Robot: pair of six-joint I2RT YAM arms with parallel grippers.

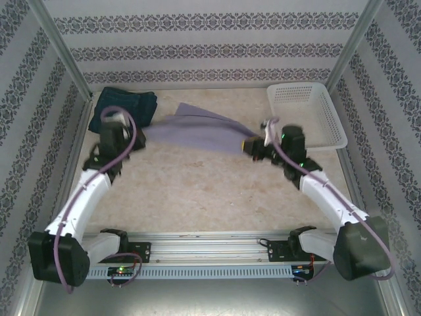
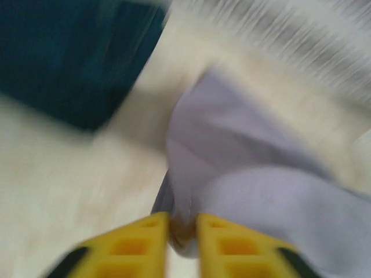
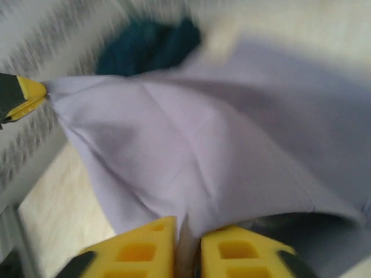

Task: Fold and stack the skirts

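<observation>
The lavender-grey skirt [image 1: 197,128] hangs as a smooth, thin sheet between the two grippers, its far part still resting on the counter [image 1: 197,191]. Its cloth is matte and finely woven, drawn into long shallow creases that fan out from each pinched corner.

The left gripper [image 2: 182,237] has its blocky yellow fingers [image 2: 130,246] drawn narrow, with a bunched fold of the skirt between them. The right gripper [image 3: 188,243] holds the opposite edge in the same narrow pinch.

Beyond the left gripper, to its left, lies a folded pile of dark blue denim skirts [image 1: 125,105], thicker and heavier in texture. A white plastic lattice basket [image 1: 329,125], rectangular with flared walls, sits beyond the right gripper to its right.
</observation>
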